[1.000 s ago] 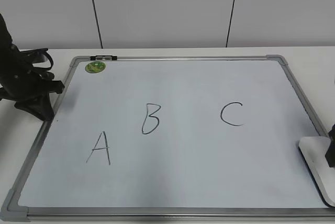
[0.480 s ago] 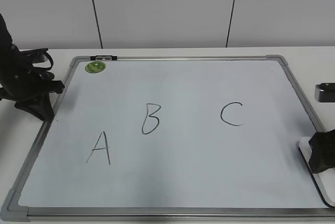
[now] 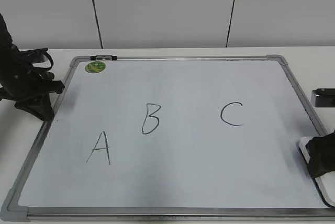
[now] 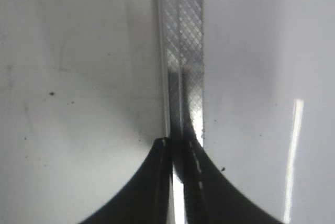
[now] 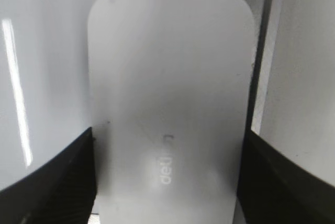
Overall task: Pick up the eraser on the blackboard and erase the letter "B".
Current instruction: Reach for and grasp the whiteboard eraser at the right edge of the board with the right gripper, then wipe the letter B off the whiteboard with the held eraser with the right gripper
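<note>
The blackboard lies flat and bears the black letters "A", "B" and "C". The white eraser lies at the board's right edge, partly hidden by my right gripper. In the right wrist view the eraser fills the gap between the two fingers of the right gripper, which press its long sides. My left gripper is shut and empty at the board's left frame; the left wrist view shows its tips over the frame strip.
A round green sticker and a small black clip sit at the board's far left corner. The board's grey frame runs just right of the eraser. A white wall stands behind the table.
My right gripper came in from the right edge over the eraser, then sank a little onto it. The left arm and the letters are unchanged.
</note>
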Robot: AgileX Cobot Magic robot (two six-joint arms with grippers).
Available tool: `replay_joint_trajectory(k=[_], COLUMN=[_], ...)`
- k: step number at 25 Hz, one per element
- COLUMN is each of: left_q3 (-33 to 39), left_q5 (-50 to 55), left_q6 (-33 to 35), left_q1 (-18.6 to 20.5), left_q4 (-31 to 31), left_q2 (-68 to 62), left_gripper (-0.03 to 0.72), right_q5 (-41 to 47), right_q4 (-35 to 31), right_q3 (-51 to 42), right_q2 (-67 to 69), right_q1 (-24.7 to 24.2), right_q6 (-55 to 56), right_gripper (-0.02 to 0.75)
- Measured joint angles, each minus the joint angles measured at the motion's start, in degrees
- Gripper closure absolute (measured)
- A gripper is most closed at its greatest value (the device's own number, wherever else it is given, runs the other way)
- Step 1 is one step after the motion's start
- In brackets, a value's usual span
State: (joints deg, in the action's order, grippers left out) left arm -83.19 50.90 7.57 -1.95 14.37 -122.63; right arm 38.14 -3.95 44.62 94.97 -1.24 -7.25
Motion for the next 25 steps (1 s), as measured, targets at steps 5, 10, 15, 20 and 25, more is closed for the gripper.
replay_joint_trajectory(k=[5, 10, 15, 20, 25], left_q3=[0.0, 0.0, 0.0, 0.0, 0.0], left_q5=[0.0, 0.0, 0.0, 0.0, 0.0], left_q6=[0.0, 0.0, 0.0, 0.0, 0.0], left_q1=[0.0, 0.0, 0.0, 0.0, 0.0], left_q4=[0.0, 0.0, 0.0, 0.0, 0.0], left_q2=[0.0, 0.0, 0.0, 0.0, 0.0], left_gripper=[0.657, 0.657, 0.657, 0.657, 0.657], right_q5=[-0.1, 1.5, 7.9, 15.2, 19.9], right_q4=[-0.2, -0.2, -0.2, -2.5, -5.7], right_q3=[0.0, 0.0, 3.7, 11.0, 18.5], right_q2=[0.0, -1.3, -5.6, -7.5, -7.6], right_q1=[0.0, 0.0, 0.0, 0.0, 1.3], right_q6=[0.0, 0.0, 0.0, -0.3, -1.0], right_gripper=[0.202, 0.203, 0.203, 0.203, 0.204])
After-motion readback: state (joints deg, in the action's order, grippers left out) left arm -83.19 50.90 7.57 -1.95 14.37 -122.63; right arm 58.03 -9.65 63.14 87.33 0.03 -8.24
